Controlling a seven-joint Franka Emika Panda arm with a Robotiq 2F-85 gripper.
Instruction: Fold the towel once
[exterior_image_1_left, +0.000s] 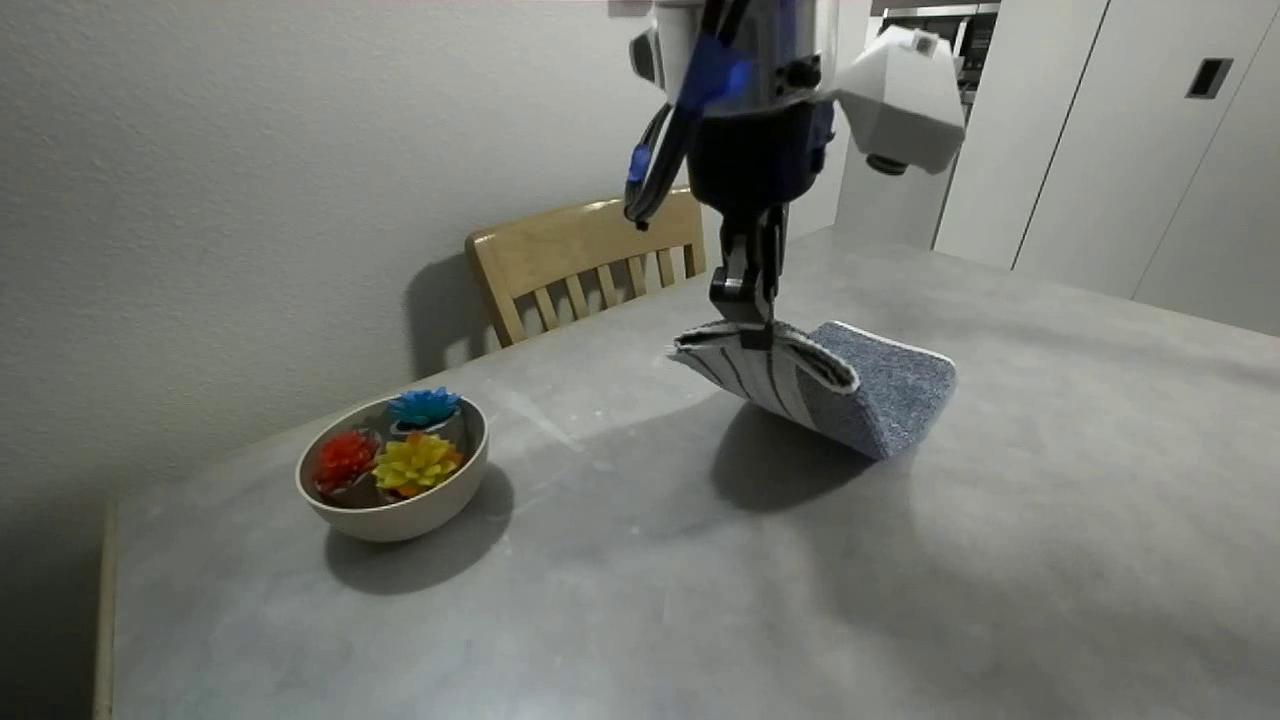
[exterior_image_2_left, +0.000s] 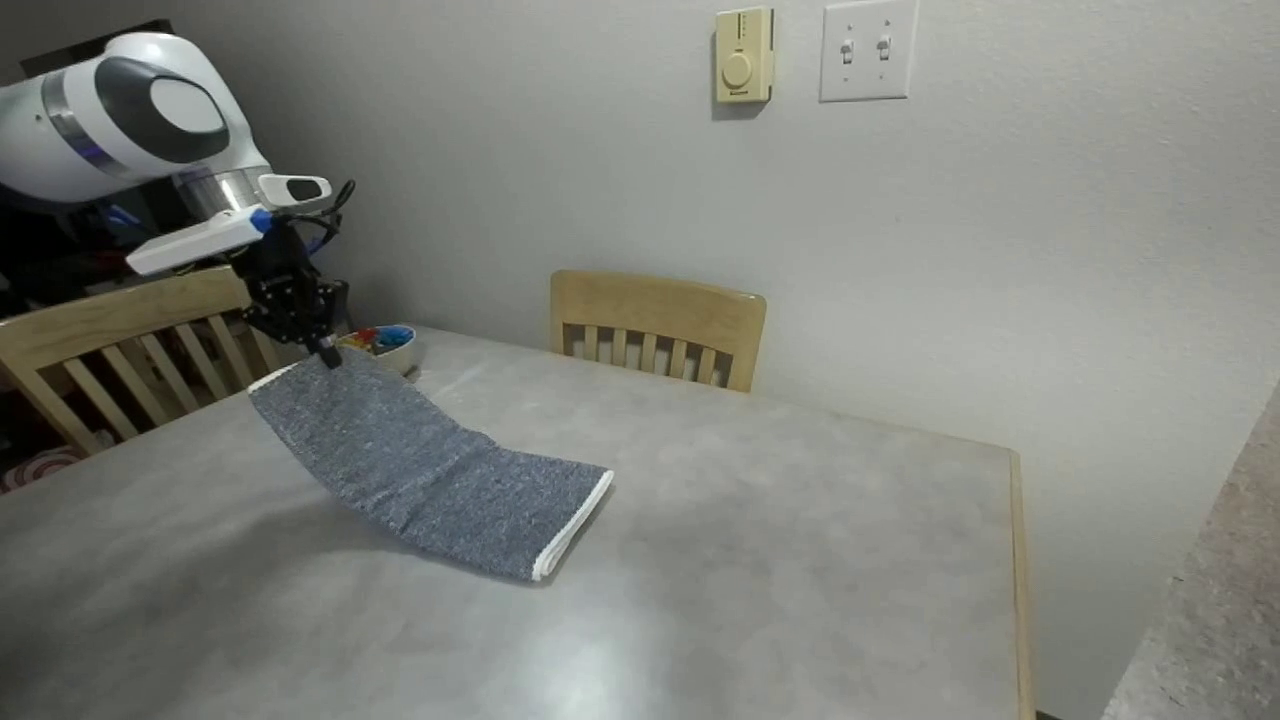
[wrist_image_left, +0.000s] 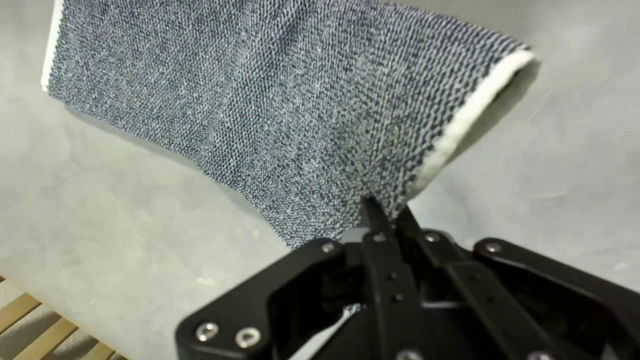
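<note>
The blue-grey towel (exterior_image_1_left: 885, 390) has whitish edges and a striped underside. In both exterior views it also shows as a long layered strip (exterior_image_2_left: 440, 475). One end rests on the table; the other end is lifted and curves up to my gripper (exterior_image_1_left: 759, 335). My gripper's fingers (exterior_image_2_left: 330, 354) are pinched on the middle of the raised end. In the wrist view the towel (wrist_image_left: 270, 105) runs from the fingertips (wrist_image_left: 387, 207) toward the upper left. The fingers are shut on its edge, one on each side of the cloth. The inner layers at the grip are partly hidden.
The grey table (exterior_image_1_left: 620, 620) lies under the towel. A beige bowl (exterior_image_1_left: 420, 515) with red, yellow and blue artificial plants stands on it, apart from the towel. A wooden chair (exterior_image_1_left: 590, 235) stands against the wall. Another chair (exterior_image_2_left: 130, 315) stands behind the gripper in an exterior view.
</note>
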